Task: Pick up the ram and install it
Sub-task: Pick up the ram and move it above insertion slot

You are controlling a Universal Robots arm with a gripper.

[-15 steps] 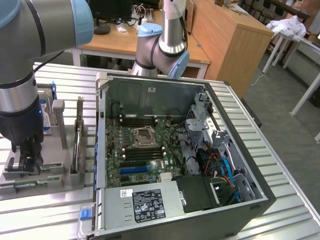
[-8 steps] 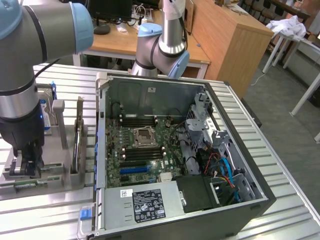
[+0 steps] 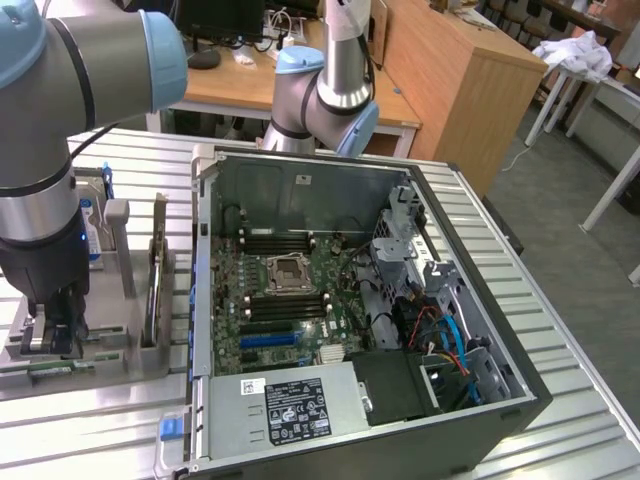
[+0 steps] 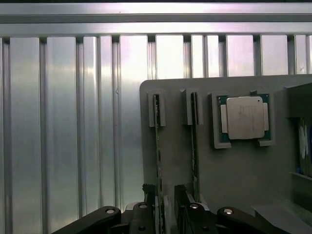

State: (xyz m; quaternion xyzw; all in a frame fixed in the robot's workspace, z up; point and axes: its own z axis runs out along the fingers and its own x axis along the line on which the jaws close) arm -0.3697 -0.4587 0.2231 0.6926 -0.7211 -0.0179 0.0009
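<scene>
The gripper (image 4: 166,197) hangs over the grey holder (image 4: 234,175) with its jaws apart, closed on nothing. The ram (image 4: 158,146) stands on edge in its slot and runs lengthwise into the gap between the two fingers, close to one of them. A second stick (image 4: 195,141) stands just outside the other finger. The processor (image 4: 245,118) lies beyond that, well clear of the jaws.

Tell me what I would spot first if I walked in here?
The big open computer case in the middle, its green motherboard showing. At the exterior view's left, the robot's open gripper hangs low over a grey holder, where two ram sticks stand on edge beside a silver processor chip.
</scene>
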